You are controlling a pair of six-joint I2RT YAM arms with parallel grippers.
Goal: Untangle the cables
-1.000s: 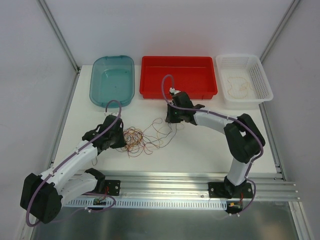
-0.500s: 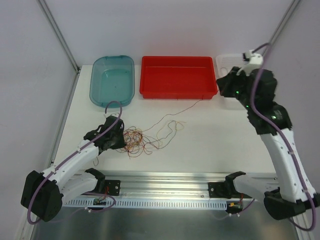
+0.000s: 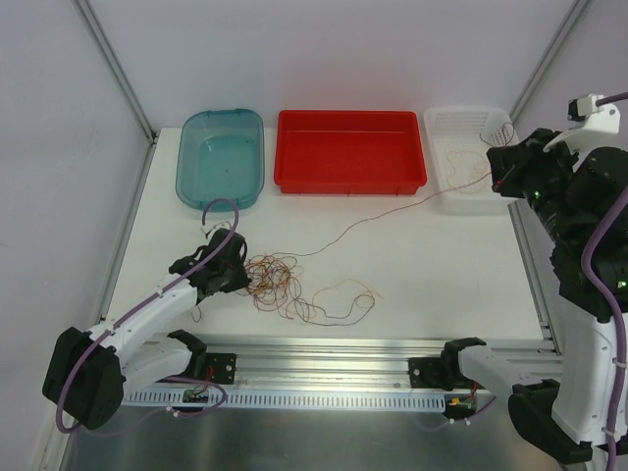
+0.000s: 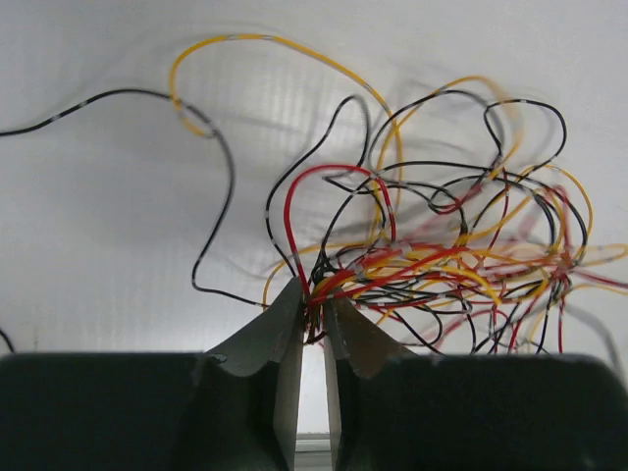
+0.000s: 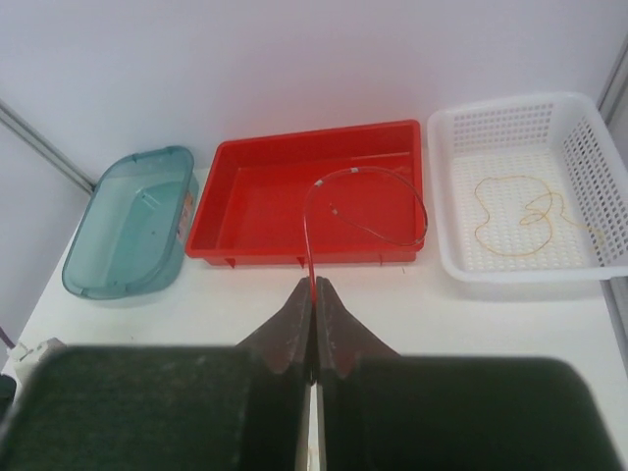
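The cables lie as a curly tangle of yellow, red and dark strands on the white table, left of centre. My left gripper sits low at the tangle's left edge. Its jaws are shut on a small bunch of strands, and the rest of the tangle spreads out to the right. My right gripper is raised high at the right, in front of the white basket. It is shut on one red cable, which runs taut back to the tangle.
Along the back stand a teal bin, a red tray and a white basket with a yellow cable inside. Loose loops trail toward the front rail.
My right arm has closed on a red cable, risen and swung from the table's middle to the far right, drawing it out. Loose loops have shifted toward the front. The left gripper has stayed put.
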